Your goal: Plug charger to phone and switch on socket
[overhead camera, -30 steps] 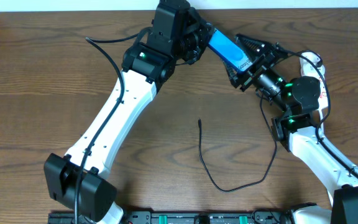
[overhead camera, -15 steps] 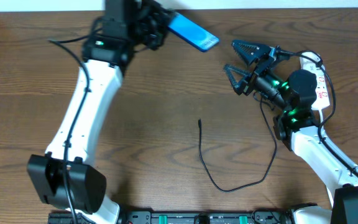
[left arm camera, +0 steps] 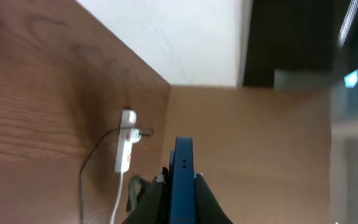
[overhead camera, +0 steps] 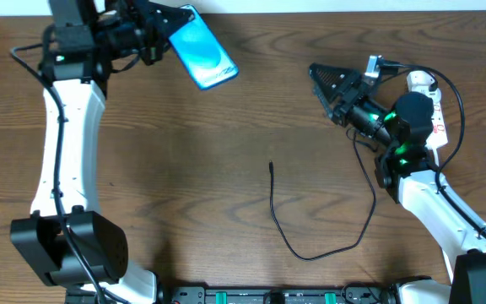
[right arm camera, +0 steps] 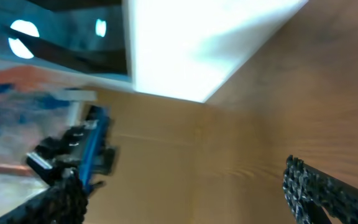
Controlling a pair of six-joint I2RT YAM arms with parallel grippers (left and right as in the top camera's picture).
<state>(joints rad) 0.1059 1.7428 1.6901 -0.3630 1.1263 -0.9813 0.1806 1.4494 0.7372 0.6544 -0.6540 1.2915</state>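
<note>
Phone (overhead camera: 202, 49), blue screen facing up, held off wooden surface (overhead camera: 184, 169). Left gripper (overhead camera: 174, 25) jaws clamped on phone's far-left end. Charger (overhead camera: 273, 211) lies loose on surface, well right of phone and nearer front edge, plug tip (overhead camera: 271, 165) touching nothing. Right gripper (overhead camera: 323, 89) farther right of phone, jaws apart, empty. Socket (overhead camera: 435, 110) farthest right of phone, partly hidden behind right arm.

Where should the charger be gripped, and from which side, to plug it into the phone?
Just behind the plug tip of the charger, coming straight down from above and closing across the cable. That end lies flat and straight on the table, so a grip there should keep the tip steerable. The open right gripper is free; the left gripper holds the phone.
</note>
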